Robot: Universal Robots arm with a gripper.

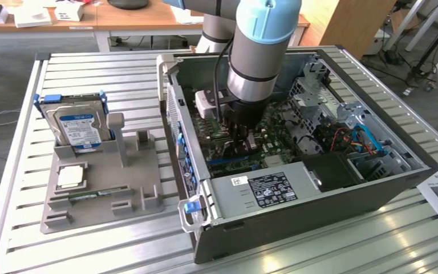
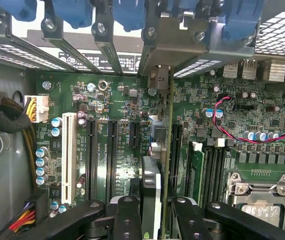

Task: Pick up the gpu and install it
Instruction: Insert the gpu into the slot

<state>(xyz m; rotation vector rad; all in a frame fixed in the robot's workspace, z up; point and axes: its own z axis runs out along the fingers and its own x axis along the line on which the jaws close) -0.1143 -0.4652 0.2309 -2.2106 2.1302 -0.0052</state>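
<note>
The gpu [image 2: 152, 180] shows edge-on in the wrist view, a thin card standing upright over the green motherboard [image 2: 117, 105]. Its silver end bracket [image 2: 158, 50] reaches up to the case's rear slot openings. My gripper [image 2: 155, 212] is shut on the card, with one black finger [image 2: 127, 215] on each side of it. The card's lower edge lines up along a black expansion slot; whether it is seated in the slot I cannot tell. In the exterior view the gripper [image 1: 240, 134] is down inside the open computer case [image 1: 295, 217], just above the board.
A white slot [image 2: 68, 150] and black slots [image 2: 90, 155] lie beside the card, memory slots and the processor socket [image 2: 257, 195] on its other side. A red-black wire [image 2: 227, 125] crosses the board. Outside the case, a grey holder [image 1: 105, 188] carries a hard drive [image 1: 78, 125].
</note>
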